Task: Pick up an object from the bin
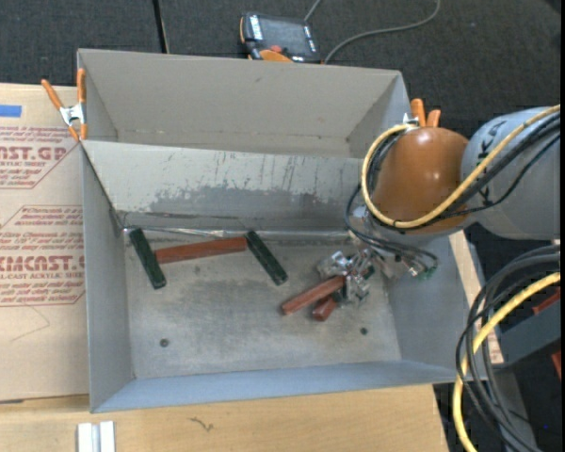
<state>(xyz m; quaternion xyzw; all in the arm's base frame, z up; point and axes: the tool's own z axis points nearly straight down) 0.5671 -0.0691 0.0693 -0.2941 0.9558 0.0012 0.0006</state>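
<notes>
The grey metal bin (169,342) takes up the middle of the frame, its floor scuffed and mostly bare. The arm comes in from the right edge, and its rounded orange cover (416,172), looped about with yellow and black cables (384,217), hangs over the bin's right side. Below that cover the gripper (351,277) is down at the floor, in the right part of the bin, a little below the middle of the frame. It is a small tangle of metal parts as seen from here, and how far it is open cannot be told, nor whether it has hold of anything.

Right at the gripper's lower left lies a reddish-brown bar (306,298), slanting from lower left up to upper right, with its upper end reaching in under the gripper. Whether that end is touched or clasped I cannot tell. A shorter reddish-brown piece (323,311) lies just beside it, on its lower right, at much the same slant and close under the gripper.

The other things lie apart, to the left along the foot of the back wall. A dark green bar (266,257) slants down to the right near the centre of the floor. A longer reddish-brown bar (200,250) lies almost level beside it, its right end near the green bar's upper end. At its left end a second dark green bar (146,258) slants steeply, crossing or touching that end.
</notes>
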